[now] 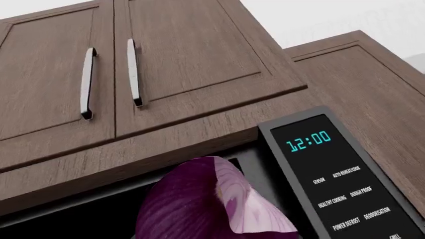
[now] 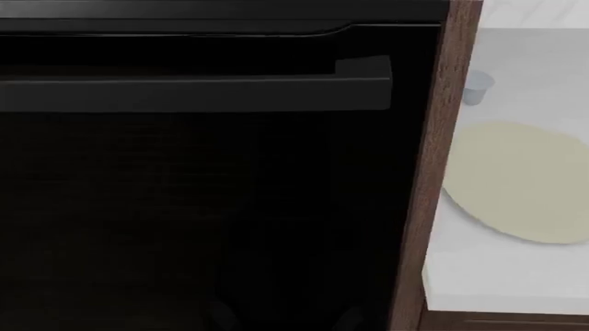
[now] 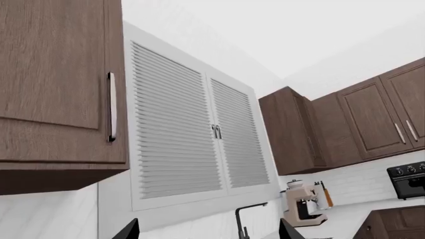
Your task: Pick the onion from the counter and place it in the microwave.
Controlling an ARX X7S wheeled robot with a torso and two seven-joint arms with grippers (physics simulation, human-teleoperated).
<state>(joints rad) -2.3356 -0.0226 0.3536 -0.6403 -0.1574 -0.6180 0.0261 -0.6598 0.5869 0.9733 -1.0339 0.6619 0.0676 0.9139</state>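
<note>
One risk: onion [image 1: 206, 204], clamped in left gripper, clipping cabinet [image 1: 133, 159] edge above dark opening [image 1: 66, 221] and slipping loose. Right gripper [image 3: 208, 230] spread, empty.

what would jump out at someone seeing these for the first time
The purple onion, filling the lower part of the left wrist view beneath brown cabinets, right beside a black panel with a cyan 12:00 clock. In the head view, a big black appliance door with a bar handle fills most of the frame, with a cream disc on the white counter at right.

White louvered shutters [image 3: 199, 144] beside brown cabinets [image 3: 59, 89]
</note>
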